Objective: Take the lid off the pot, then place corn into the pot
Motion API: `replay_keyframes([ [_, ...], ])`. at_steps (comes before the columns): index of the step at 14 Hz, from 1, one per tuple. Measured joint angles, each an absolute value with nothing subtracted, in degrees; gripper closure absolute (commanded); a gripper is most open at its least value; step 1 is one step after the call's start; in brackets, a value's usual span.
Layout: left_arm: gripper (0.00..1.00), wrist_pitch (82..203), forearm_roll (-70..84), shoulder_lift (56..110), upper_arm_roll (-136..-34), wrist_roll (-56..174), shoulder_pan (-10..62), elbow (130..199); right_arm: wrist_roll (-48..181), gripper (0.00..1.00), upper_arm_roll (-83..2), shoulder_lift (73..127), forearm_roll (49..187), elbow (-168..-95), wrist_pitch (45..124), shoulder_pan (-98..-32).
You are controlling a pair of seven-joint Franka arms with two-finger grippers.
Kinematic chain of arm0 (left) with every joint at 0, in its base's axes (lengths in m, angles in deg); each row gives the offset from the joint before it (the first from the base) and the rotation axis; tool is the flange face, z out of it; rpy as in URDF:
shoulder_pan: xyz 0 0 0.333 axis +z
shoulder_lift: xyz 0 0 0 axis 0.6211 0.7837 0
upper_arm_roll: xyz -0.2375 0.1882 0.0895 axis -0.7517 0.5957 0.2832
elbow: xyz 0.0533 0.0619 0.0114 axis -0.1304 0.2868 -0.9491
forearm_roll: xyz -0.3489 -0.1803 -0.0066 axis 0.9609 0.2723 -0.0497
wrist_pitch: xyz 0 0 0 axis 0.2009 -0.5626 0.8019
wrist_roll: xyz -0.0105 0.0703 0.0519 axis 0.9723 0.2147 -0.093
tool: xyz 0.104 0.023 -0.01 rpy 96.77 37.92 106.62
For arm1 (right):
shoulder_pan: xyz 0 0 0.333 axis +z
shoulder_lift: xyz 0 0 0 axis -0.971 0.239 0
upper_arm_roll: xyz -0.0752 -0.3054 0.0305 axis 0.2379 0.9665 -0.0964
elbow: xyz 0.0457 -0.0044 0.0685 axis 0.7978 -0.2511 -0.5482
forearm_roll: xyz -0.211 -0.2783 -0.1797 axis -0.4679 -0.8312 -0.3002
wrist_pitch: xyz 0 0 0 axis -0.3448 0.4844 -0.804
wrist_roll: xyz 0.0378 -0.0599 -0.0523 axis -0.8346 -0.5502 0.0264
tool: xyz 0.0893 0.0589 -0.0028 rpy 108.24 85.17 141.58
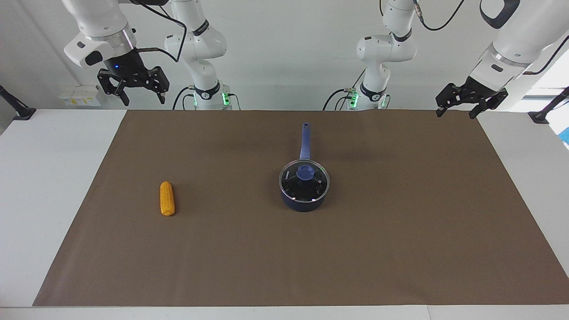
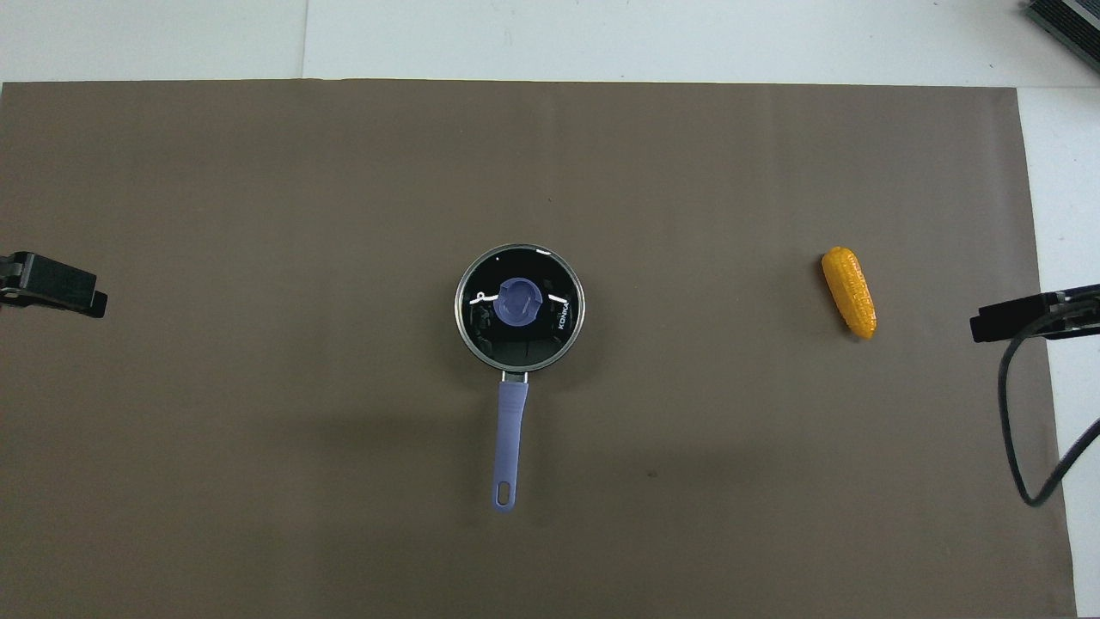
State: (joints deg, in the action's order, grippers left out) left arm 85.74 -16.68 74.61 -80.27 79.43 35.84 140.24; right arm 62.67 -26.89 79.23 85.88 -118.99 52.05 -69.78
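Note:
The dark blue pot (image 1: 303, 205) stands in the middle of the brown mat, its long blue handle (image 1: 305, 141) pointing toward the robots. The glass lid (image 1: 294, 185) with its blue knob (image 1: 305, 172) sits shut on the pot; both also show in the overhead view, the lid (image 2: 521, 346) and the pot's handle (image 2: 510, 434). The yellow-orange corn (image 1: 167, 198) lies on the mat toward the right arm's end, also in the overhead view (image 2: 849, 291). My right gripper (image 1: 143, 98) is open and empty, raised over the mat's right edge. My left gripper (image 1: 456, 114) is open and empty, raised at the left arm's end.
The brown mat (image 1: 400, 249) covers most of the white table (image 1: 44, 178). A black cable (image 2: 1023, 430) hangs by the right gripper. Black clamps (image 1: 20, 111) stand at the table's corners by the robots.

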Motion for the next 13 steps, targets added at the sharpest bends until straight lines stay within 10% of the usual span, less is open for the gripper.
replay_keyframes([
  [13, 0.00, 89.48, -16.63, 75.52, -81.65, 77.81, 31.49, 142.34, 62.67, 0.00, -26.89, 79.23, 85.88, -118.99, 52.05, -69.78],
])
